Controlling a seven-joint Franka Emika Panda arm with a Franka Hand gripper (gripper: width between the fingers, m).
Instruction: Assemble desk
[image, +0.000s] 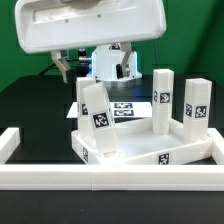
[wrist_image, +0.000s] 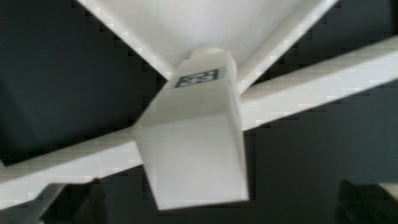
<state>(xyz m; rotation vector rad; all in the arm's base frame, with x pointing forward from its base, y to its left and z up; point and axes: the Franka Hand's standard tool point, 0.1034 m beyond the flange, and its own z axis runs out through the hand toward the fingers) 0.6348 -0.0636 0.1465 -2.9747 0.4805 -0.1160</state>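
We see a glossy white rounded arm housing (image: 95, 25) with a grey underside, a white robot base (image: 110, 62) lit bluish, and dark cables beside it.

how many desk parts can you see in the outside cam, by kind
tabletop panel: 1
legs standing upright in the panel: 3, near one, middle one, far one
border wall: 1
marker board: 1
leaning leg: 1
total: 7
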